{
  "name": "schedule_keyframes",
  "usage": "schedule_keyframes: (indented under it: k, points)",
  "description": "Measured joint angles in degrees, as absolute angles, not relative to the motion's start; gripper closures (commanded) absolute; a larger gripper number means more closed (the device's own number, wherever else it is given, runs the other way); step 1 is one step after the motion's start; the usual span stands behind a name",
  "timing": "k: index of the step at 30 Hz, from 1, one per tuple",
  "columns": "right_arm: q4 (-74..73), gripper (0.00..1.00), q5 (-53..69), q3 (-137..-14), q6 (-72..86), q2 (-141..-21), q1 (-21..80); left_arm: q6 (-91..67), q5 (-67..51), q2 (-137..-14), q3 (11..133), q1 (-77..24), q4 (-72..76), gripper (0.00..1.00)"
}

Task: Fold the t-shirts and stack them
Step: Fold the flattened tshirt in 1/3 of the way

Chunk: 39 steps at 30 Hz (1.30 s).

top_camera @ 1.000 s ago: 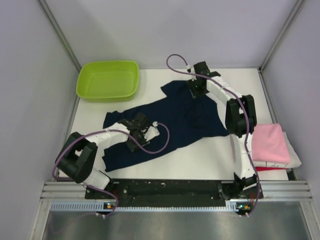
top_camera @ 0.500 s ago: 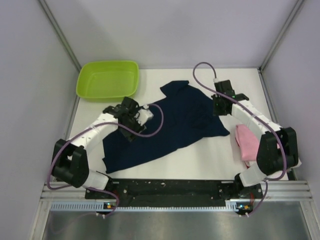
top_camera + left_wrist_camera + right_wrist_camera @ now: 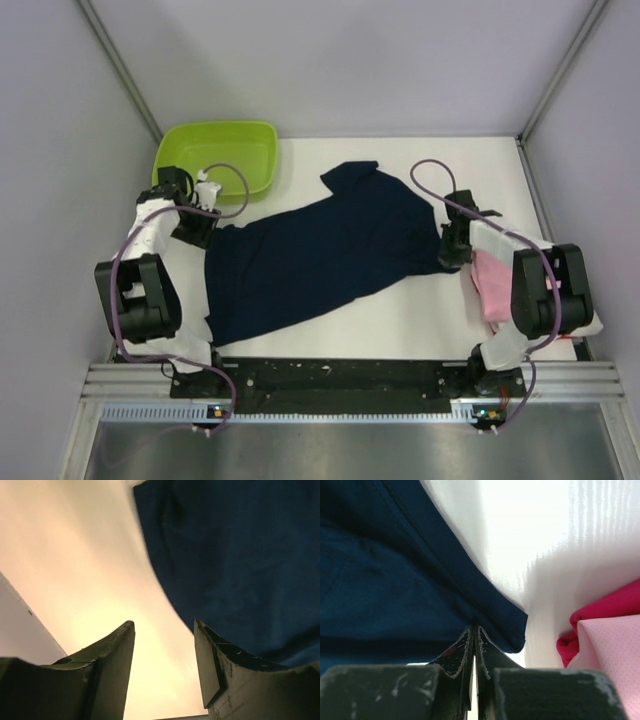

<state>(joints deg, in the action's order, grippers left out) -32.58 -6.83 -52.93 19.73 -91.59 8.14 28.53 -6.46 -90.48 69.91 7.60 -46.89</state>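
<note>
A dark navy t-shirt [image 3: 320,250] lies spread across the middle of the table. My right gripper [image 3: 447,256] is at its right corner, jaws shut, with the tips pinching the navy hem [image 3: 485,605] in the right wrist view [image 3: 474,628]. My left gripper [image 3: 196,227] hovers at the shirt's left edge, jaws open; only bare table shows between the fingers [image 3: 164,626], and the navy cloth [image 3: 240,555] lies just to their right. Folded pink [image 3: 490,285] and red [image 3: 600,615] t-shirts lie in a stack at the right, under my right forearm.
A lime green tub [image 3: 215,160] stands at the back left, just behind my left wrist. The folded stack rests on a white shirt [image 3: 592,325] by the right wall. Side walls close in the table on both sides.
My left arm swung from the shirt's middle to its left edge. My right arm came forward from the shirt's back to its right corner and its jaws closed. The shirt lies as wide as before.
</note>
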Motion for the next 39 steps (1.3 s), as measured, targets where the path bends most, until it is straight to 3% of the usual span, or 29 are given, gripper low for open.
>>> schedule_keyframes:
  k: [2, 6, 13, 18, 20, 23, 26, 31, 39]
  points:
    - [-33.1, 0.98, -7.9, -52.8, 19.8, -91.4, 8.1, 29.5, -5.7, -92.5, 70.2, 9.8, -46.3, 0.38]
    - [-34.8, 0.69, -9.1, -51.0, 20.4, -89.3, 8.1, 30.2, -5.7, -97.4, 70.8, 10.5, -43.8, 0.33]
    - [-37.8, 0.49, -9.5, -50.2, 22.4, -80.5, 8.1, 28.0, -6.9, -102.3, 71.7, 10.3, -38.4, 0.31]
    - [-37.6, 0.48, -10.5, -50.2, 23.1, -80.1, 8.1, 26.6, -9.0, -104.7, 72.0, 10.3, -36.0, 0.33]
    - [-37.1, 0.48, -10.3, -50.2, 23.2, -82.2, 8.1, 26.5, -10.6, -105.7, 72.0, 10.3, -35.9, 0.37]
    - [-35.6, 0.53, -9.0, -50.2, 23.7, -86.4, 8.1, 26.2, -13.0, -106.8, 72.0, 10.3, -35.9, 0.68]
    - [-34.7, 0.72, -8.3, -50.2, 23.7, -88.8, 8.1, 25.9, -15.0, -107.0, 71.9, 10.3, -35.8, 1.0]
    - [-34.0, 1.0, -8.1, -50.2, 23.6, -88.9, 8.1, 26.0, -18.2, -107.0, 70.6, 10.3, -35.1, 1.0]
    - [-32.8, 1.0, -7.7, -46.7, 24.1, -84.7, 8.1, 26.8, -14.8, -101.6, 63.9, 14.8, -33.2, 1.0]
